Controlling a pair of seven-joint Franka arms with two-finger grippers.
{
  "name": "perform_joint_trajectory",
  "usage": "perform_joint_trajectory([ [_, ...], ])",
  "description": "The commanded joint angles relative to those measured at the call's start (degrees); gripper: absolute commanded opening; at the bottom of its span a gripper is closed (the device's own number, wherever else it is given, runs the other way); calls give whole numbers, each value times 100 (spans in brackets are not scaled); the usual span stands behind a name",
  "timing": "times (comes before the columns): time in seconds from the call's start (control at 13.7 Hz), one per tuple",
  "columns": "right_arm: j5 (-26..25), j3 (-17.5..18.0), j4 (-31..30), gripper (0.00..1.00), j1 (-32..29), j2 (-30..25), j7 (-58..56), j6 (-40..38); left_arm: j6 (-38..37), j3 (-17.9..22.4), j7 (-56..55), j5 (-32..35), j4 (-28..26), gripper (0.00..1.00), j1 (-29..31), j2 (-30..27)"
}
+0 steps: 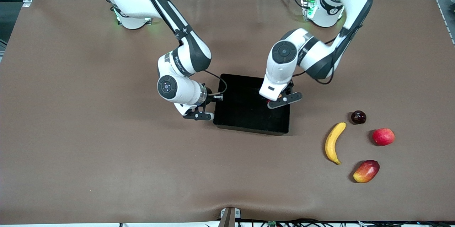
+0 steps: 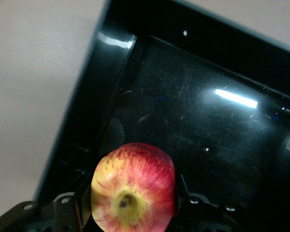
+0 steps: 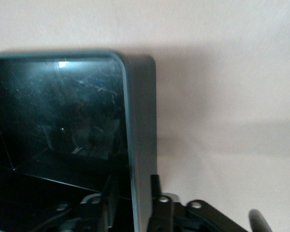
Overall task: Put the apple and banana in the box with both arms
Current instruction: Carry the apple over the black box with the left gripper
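Observation:
The black box (image 1: 241,113) sits mid-table. My left gripper (image 1: 280,100) hangs over the box's end toward the left arm and is shut on the apple (image 2: 133,188), red with yellow streaks, stem dimple facing the wrist camera; the left gripper (image 2: 133,200) holds it above the box floor (image 2: 183,106). My right gripper (image 1: 212,111) is at the box's wall toward the right arm. In the right wrist view the right gripper (image 3: 133,198) straddles that wall (image 3: 140,121), one finger inside, one outside. The yellow banana (image 1: 332,143) lies on the table toward the left arm's end, nearer the camera than the box.
Around the banana lie a dark round fruit (image 1: 358,117), a pinkish-red round fruit (image 1: 383,136) and a red-yellow mango-like fruit (image 1: 366,171). The brown table mat stretches wide on all sides of the box.

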Motion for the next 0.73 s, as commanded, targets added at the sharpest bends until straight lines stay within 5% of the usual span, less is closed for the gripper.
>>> perform_joint_trajectory([
  [0.0,-555,-72,845,100,-192,19,72,-1085,243,-2,-419,354,87,0,-63,262],
  [0.15,-653,-344,1619,100,-333,28,80,-2211,402,-2,-481,381,96,0,-71,456],
  [0.51,-864,-1213,2525,100,-465,10,1,-3469,411,-2,-455,644,148,0,-124,878],
  [0.58,-882,-1442,2675,100,-466,-85,10,-3821,411,-2,-455,654,148,19,-124,939],
  [0.66,-882,-1670,2703,100,-474,-243,2,-4024,411,-2,-463,654,175,61,-124,966],
])
